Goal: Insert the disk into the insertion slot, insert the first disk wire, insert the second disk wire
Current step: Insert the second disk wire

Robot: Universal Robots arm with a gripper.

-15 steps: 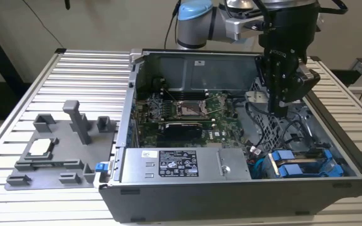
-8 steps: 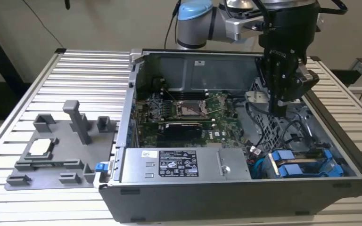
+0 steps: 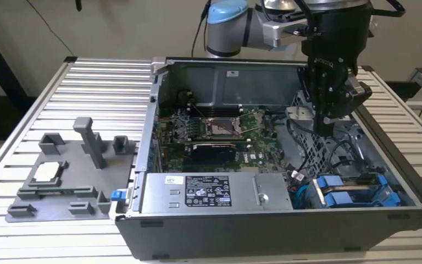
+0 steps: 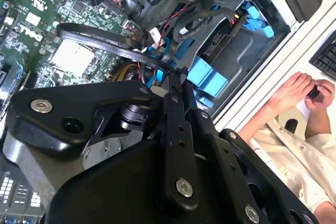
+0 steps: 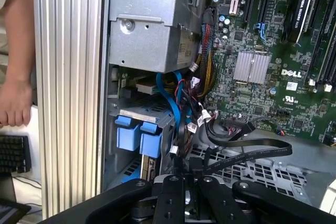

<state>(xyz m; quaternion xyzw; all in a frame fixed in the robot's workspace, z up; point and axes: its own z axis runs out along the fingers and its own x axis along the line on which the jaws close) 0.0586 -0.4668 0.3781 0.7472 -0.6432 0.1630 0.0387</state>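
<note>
Tabs of bright blue plastic mark the end of the disk [image 3: 340, 199], a flat silver-grey hard drive framed by a blue carrier. It lies flat inside the insertion slot [image 5: 131, 113], the rectangular bay of a grey sheet-metal drive cage in a corner of the open computer case. The disk sits below the gripper and off to one side of its fingertips. In the exterior view its long axis seems to run left to right along the case's near wall, with the tabs [image 5: 151, 142] facing the exterior view's left. That is toward the large grey power-supply box [image 3: 204, 192], which lies further out on that side of the tool. The black, long-fingered gripper [image 3: 325, 129] points steeply down into the case above the perforated cage wall. In both wrist views its fingers are drawn close together at the tip [image 4: 170, 74] [image 5: 186, 169]. One end of a looping black flat cable [image 4: 100, 38] [image 5: 247, 153] is pinched between them. The cable's loop arcs away from the fingertips over the green motherboard [image 3: 211, 129], on the side opposite the disk. A tangle of thin blue, red and black wires [image 5: 181, 103] hangs between the fingertips and the blue tabs. Beyond the case wall, past the ribbed aluminium table [image 5: 68, 103], a person's hand [image 5: 16, 103] rests near a dark keyboard [image 5: 13, 153].
</note>
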